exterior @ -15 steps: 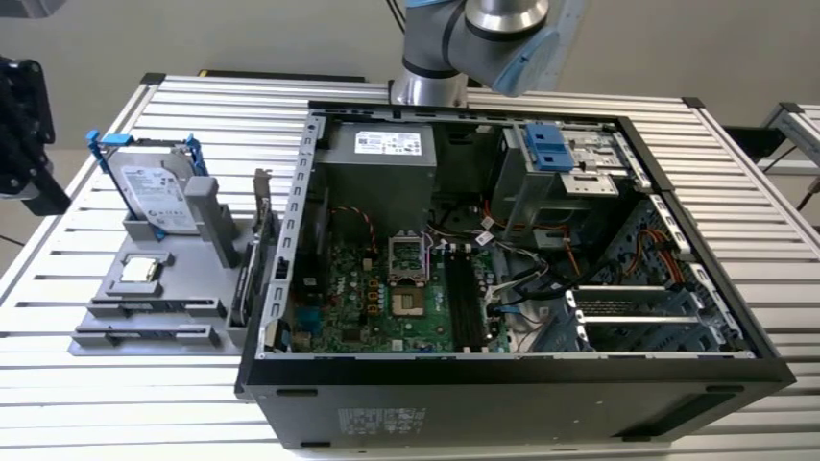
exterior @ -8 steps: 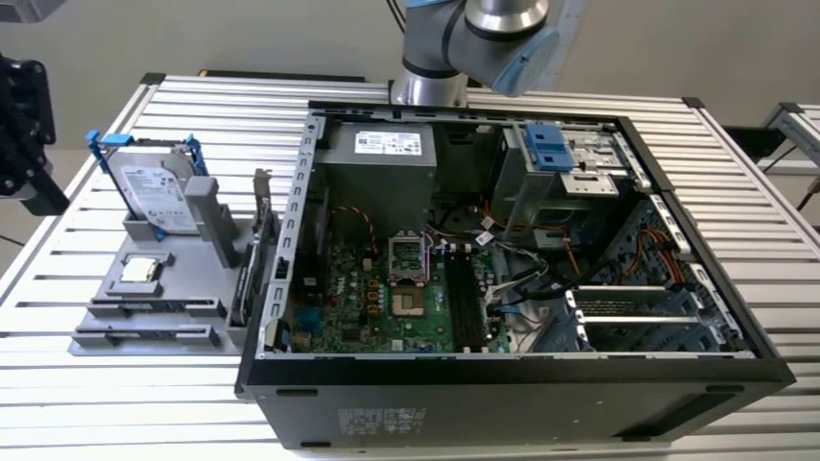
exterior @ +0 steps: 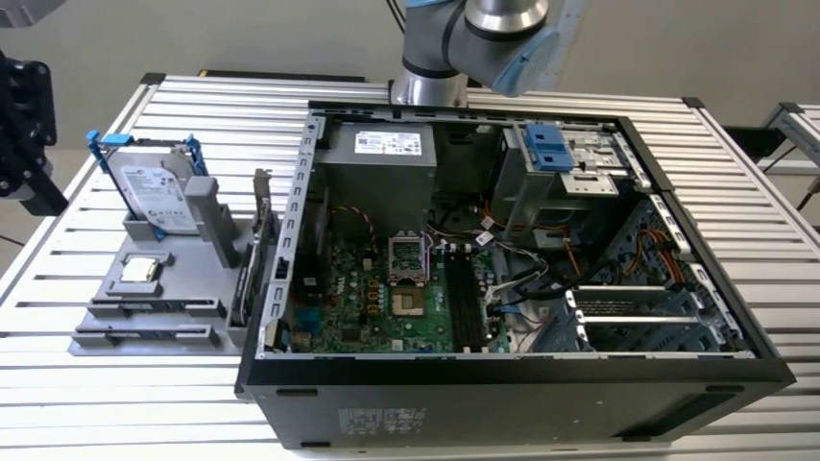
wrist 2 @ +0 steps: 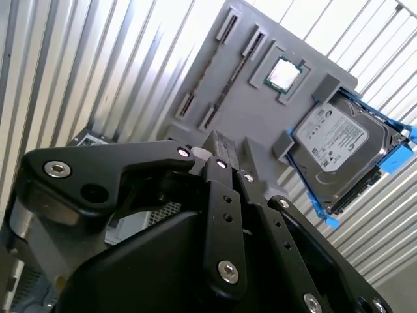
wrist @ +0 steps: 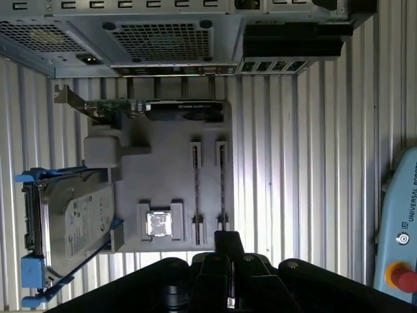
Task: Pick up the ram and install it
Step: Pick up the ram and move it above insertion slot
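Note:
The ram (wrist: 221,189) is a thin stick standing on edge in the holders of a grey fixture (wrist: 169,176); a second stick (wrist: 196,189) stands parallel beside it. In the second wrist view the same sticks (wrist 2: 232,79) run across the fixture (wrist 2: 260,111). In the exterior view they sit at the fixture's front (exterior: 148,309). My black gripper (wrist: 228,242) hovers above the fixture's edge, in line with the nearer stick and apart from it. Its fingers (wrist 2: 218,142) are shut with nothing between them. In the exterior view the gripper (exterior: 45,197) hangs at the far left.
The open computer case (exterior: 513,375) holds a green motherboard (exterior: 372,307) with black slots (exterior: 464,298). On the fixture lie a silver hard drive (wrist: 71,228) in blue brackets, a square processor chip (wrist: 159,223) and an expansion card (wrist: 163,109). A red button (wrist: 404,279) is near the table's edge.

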Tool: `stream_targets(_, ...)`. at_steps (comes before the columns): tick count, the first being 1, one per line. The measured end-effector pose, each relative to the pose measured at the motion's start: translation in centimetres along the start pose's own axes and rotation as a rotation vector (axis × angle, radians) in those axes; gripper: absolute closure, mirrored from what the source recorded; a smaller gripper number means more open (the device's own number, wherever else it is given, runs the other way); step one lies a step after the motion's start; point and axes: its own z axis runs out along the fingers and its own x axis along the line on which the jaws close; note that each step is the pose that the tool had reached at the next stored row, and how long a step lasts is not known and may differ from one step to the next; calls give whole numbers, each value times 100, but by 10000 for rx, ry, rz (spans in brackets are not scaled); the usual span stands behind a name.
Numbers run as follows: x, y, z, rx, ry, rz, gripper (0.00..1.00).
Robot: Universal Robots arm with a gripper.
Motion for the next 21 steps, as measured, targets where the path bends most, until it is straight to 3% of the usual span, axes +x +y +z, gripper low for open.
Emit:
stream_targets(6,0,-2,-1,6,-11,337,100)
stream_targets(18,0,-2,-1,5,-11,360,100)
stream_targets(19,0,-2,-1,6,-11,361,0)
stream_targets(21,0,-2,-1,5,-11,362,0)
